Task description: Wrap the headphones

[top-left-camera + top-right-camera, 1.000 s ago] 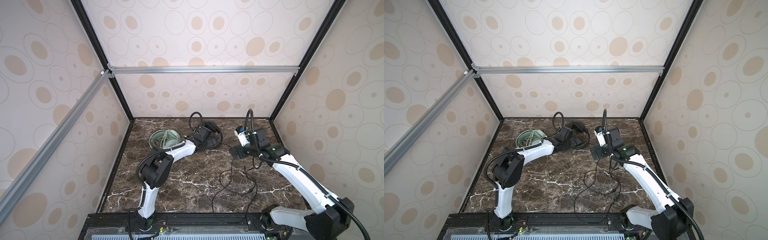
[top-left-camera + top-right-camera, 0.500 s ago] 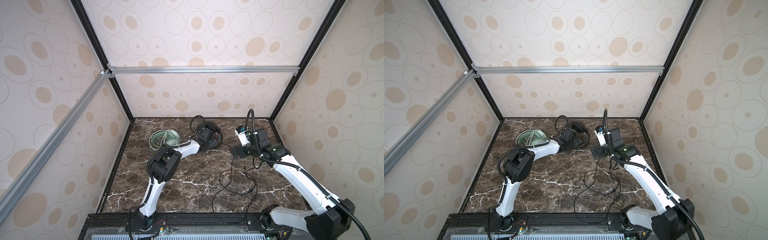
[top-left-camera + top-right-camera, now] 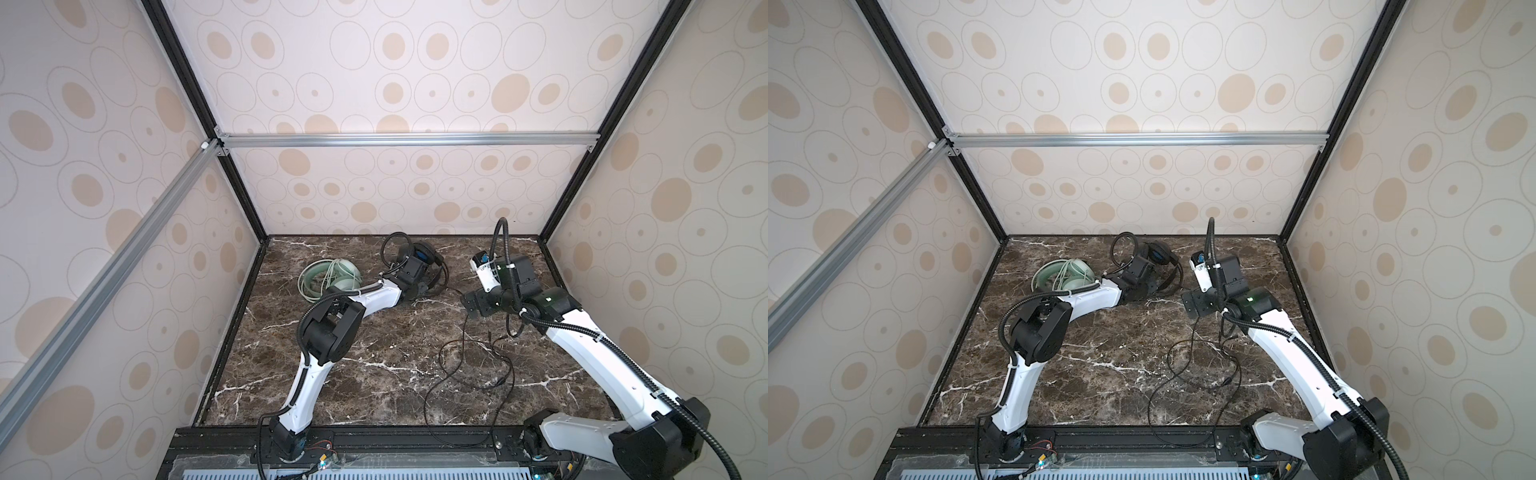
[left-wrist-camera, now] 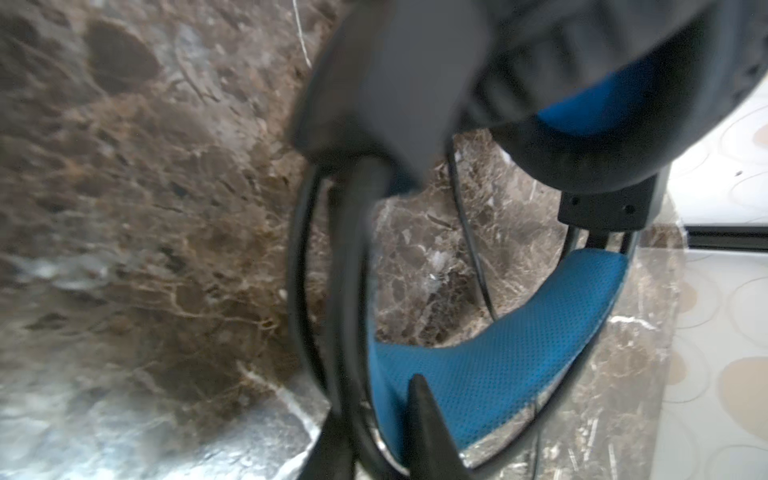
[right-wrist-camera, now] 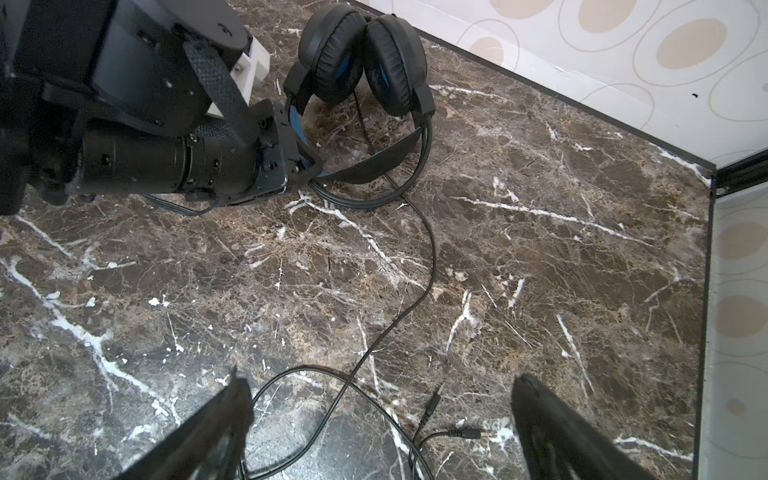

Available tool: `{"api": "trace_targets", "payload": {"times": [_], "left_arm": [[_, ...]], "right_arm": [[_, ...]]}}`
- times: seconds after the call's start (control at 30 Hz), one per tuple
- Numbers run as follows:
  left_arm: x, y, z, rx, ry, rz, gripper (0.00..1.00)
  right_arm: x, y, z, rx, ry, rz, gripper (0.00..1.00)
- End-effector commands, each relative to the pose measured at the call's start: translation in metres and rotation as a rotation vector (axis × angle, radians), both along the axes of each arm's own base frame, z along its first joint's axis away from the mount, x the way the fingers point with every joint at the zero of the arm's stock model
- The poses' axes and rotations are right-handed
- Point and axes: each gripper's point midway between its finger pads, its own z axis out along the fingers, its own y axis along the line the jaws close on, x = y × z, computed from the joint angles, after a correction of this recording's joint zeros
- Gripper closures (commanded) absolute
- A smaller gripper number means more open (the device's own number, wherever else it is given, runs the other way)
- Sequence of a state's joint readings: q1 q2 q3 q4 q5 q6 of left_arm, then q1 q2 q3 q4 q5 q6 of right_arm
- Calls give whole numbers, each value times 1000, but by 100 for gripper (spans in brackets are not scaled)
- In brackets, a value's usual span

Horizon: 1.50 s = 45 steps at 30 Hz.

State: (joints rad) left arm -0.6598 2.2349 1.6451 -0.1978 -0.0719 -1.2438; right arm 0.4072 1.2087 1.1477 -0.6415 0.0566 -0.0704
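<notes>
My left jaws just clamped the black, blue-padded over-ear headset; right jaws gape over its loose black cable, ready for wrapping.

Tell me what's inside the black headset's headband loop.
In the loop of the black headset: bare marble table and its thin black cable crossing. The left gripper clamps the band at one side, covering whatever lies beneath it.

A brown, white-veined marble desk lies between walls papered with beige ovals, which stand at its left, far and right sides. Black posts rise from the desk's far corners. A silver rail joins them above, and another rail slants over its left edge.
</notes>
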Motion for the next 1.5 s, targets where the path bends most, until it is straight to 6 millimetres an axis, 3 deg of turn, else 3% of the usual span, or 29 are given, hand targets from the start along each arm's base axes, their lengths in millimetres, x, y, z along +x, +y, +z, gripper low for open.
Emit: {"api": "trace_targets", "payload": {"times": [0.0, 0.03, 0.27, 0.43, 0.7, 0.83, 0.97, 1.1, 1.23, 1.37, 1.47], "left_arm": [[1, 18, 9, 114, -12, -35, 96], [2, 21, 13, 131, -23, -42, 100], [11, 34, 59, 144, -121, -203, 100], [-2, 48, 88, 178, -127, -390, 100], [-54, 50, 69, 167, 23, -726, 100], [-68, 57, 69, 208, 38, -802, 100], [-70, 70, 57, 303, 85, -844, 100], [-46, 77, 45, 416, 95, -806, 100], [-14, 85, 24, 514, 113, -678, 83], [5, 79, 13, 547, 78, -561, 71], [15, 77, 20, 534, 34, -478, 47]], "right_arm": [[2, -1, 1, -5, -13, 7, 0], [2, 0, 1, -3, -11, 10, 0], [2, 0, 3, -3, -12, 9, 0], [3, 1, 6, 1, -11, 11, 0], [9, 11, 20, 51, -5, 26, 0], [9, 14, 20, 58, 1, 32, 0], [6, 9, 20, 44, -9, 23, 0], [5, 5, 21, 26, -20, 14, 0], [9, 6, 27, 24, -29, 21, 0], [10, 8, 30, 25, -25, 26, 0], [8, 6, 29, 22, -24, 21, 0]]}}
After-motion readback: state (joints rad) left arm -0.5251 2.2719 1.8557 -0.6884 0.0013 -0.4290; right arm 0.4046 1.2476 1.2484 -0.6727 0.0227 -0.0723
